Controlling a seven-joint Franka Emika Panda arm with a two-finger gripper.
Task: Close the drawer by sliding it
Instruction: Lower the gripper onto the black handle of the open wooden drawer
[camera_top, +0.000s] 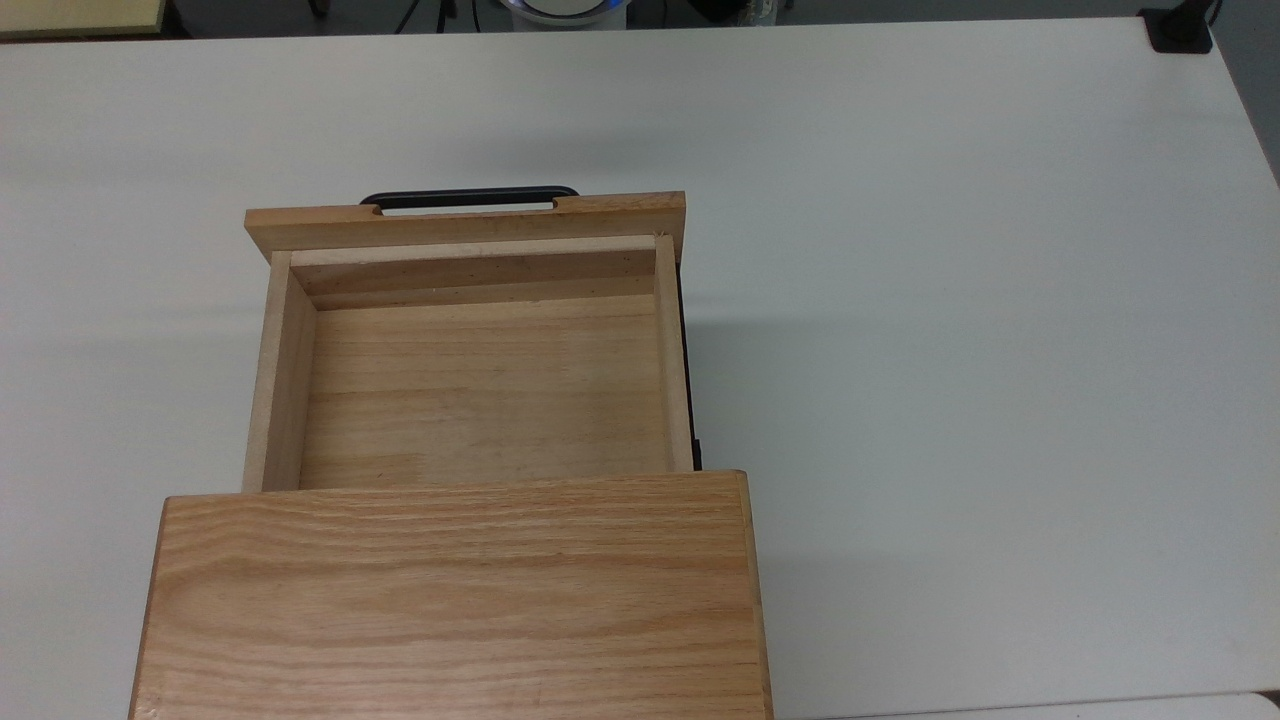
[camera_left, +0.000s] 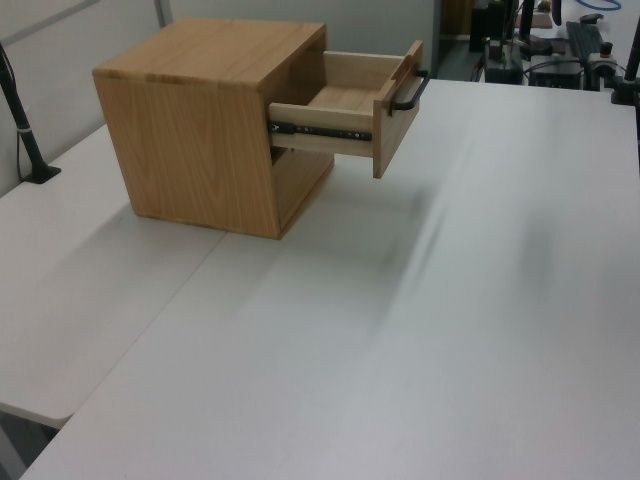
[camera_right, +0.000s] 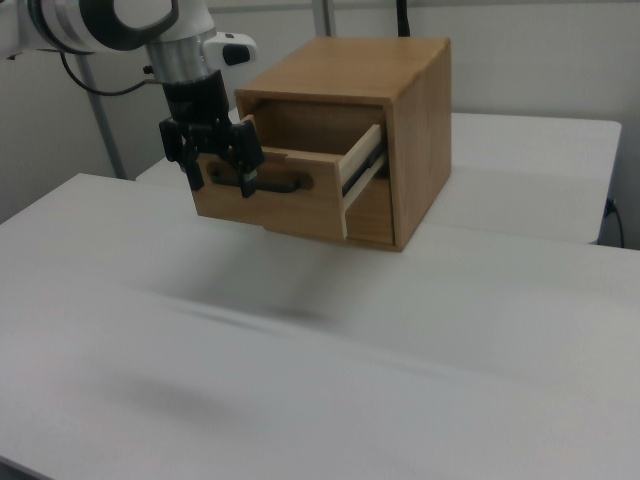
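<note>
The light wooden drawer (camera_top: 480, 400) is pulled far out of the oak cabinet (camera_top: 450, 600), and its inside is bare. Its wider front panel (camera_top: 465, 222) carries a thin black bar handle (camera_top: 470, 192). In the left view the drawer (camera_left: 345, 100) juts toward the left view's right on a metal slide rail (camera_left: 320, 128). In the right view my gripper (camera_right: 220, 175) hangs open well away from the front panel (camera_right: 310, 210), only overlapping the handle's (camera_right: 285, 185) left end, with nothing held between the fingers.
The cabinet (camera_right: 420, 130) stands on a wide white table (camera_top: 950, 300). A black clamp base (camera_top: 1180, 30) sits at the far right corner in the top view. A black stand (camera_left: 25, 130) rises at the left view's left edge.
</note>
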